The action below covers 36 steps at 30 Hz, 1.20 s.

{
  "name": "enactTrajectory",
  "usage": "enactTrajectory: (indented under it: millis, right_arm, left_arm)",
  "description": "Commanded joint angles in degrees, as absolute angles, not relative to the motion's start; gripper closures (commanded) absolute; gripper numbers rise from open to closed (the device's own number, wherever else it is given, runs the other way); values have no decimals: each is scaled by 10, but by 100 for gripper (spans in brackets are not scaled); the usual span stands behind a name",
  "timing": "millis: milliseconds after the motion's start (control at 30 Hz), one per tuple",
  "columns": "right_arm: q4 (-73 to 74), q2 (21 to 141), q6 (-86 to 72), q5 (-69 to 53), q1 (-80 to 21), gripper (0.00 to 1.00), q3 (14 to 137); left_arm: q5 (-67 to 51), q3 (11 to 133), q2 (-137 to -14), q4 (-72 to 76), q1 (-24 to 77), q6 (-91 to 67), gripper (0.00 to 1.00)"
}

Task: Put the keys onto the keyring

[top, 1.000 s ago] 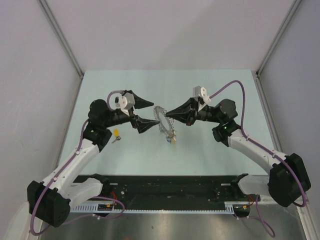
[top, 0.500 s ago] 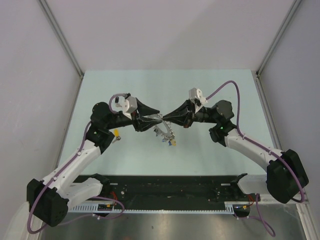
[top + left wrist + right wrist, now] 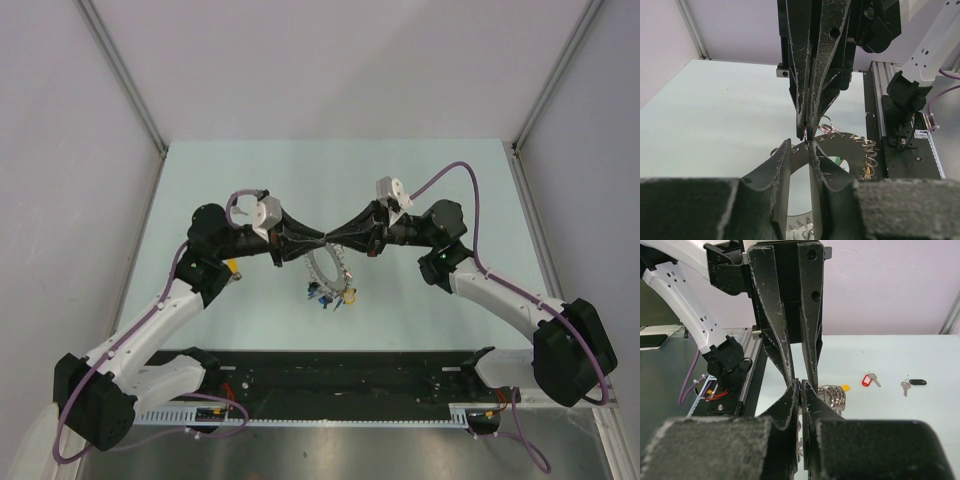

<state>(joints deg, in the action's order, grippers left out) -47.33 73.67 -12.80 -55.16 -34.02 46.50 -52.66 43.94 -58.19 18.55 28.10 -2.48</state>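
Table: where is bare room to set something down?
Crowded: the centre, where the left gripper and right gripper meet at the keyring, and by the yellow key. Free: the far table strip beyond them; the patch between keyring and right arm.

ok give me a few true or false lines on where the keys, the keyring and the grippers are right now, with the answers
1. The right gripper is shut on the keyring. True.
2. The red key hangs on the keyring. False: it lies loose on the table.
3. The left gripper meets the right gripper at the keyring's rim. True.
4. The black key is in the left gripper. False: it lies on the table near the red key.
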Motion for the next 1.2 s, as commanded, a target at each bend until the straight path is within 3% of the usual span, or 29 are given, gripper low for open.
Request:
enactTrajectory:
  millis: [0,400,533,633,1167]
  right_arm:
    - [-511,721,-115,-541,-343,100,473]
    - [-495,718,-99,-529,-350,100,473]
    - [-485,712,-95,-520,-350,100,472]
    - [-469,705,-88,-508,-348,100,472]
    - [-438,685,-74,-501,-347,100,472]
  left_arm:
    - [-533,460,-587,173,292,-9,78]
    - [-530,464,-600,165,307,-11,86]
    - [-519,468,-597,156,308,-11,68]
    - [-487,467,-578,143,308,-2,62]
    - [-451,457,-550,128,308,33,68]
